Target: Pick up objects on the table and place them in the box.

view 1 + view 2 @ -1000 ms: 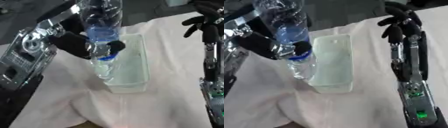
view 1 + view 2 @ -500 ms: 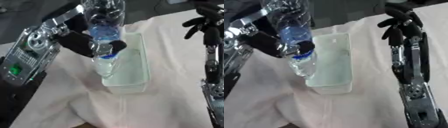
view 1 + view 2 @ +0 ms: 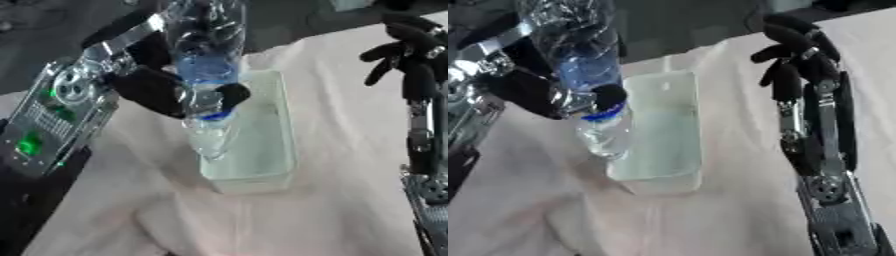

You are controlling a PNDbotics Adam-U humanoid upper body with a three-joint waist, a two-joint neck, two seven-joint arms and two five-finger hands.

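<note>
A clear plastic bottle (image 3: 206, 75) with a blue label is held upright in my left hand (image 3: 162, 92), whose fingers are curled round its middle. Its bottom end hangs just over the left rim of a pale translucent box (image 3: 254, 145) standing on the white cloth. My right hand (image 3: 798, 55) hovers above the cloth to the right of the box, fingers curled and holding nothing.
A white cloth (image 3: 350, 165) covers the table, wrinkled in front of the box. The dark floor lies beyond the cloth's far edge. My left forearm (image 3: 61, 115) crosses the left side of the view.
The left hand has carried the bottle slightly down, its bottom end now by the box's left rim. The right hand stays about where it was.
</note>
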